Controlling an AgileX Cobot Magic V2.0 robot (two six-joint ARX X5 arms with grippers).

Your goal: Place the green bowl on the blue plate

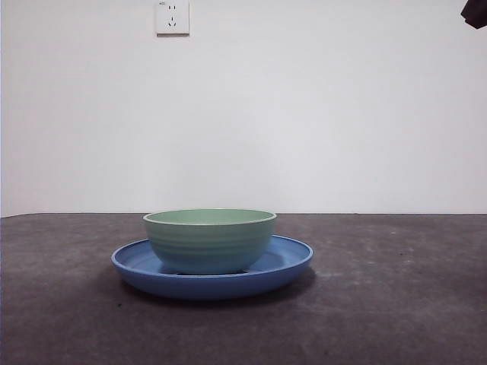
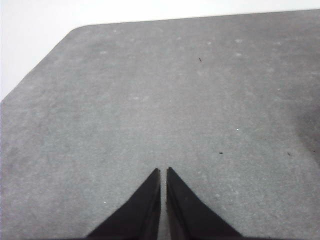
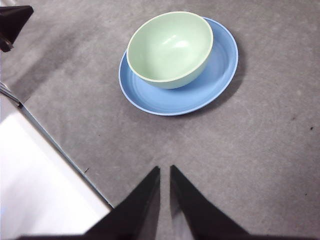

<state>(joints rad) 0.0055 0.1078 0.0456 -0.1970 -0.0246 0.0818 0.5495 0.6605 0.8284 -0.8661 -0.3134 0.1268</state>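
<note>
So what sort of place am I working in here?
Probably a bare indoor test bench, not a kitchen: a dark grey table against a plain white wall with a wall socket. The only tableware is the green bowl sitting on the blue plate.

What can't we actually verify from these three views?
- Front view: the green bowl hides the middle of the blue plate; where its base sits is unseen.
- Right wrist view: the bowl covers the plate's far side.
- Front view: only a black tip shows at the top corner; which arm it belongs to is unclear.
- Left wrist view: only the table beyond the left gripper; no bowl or plate.
</note>
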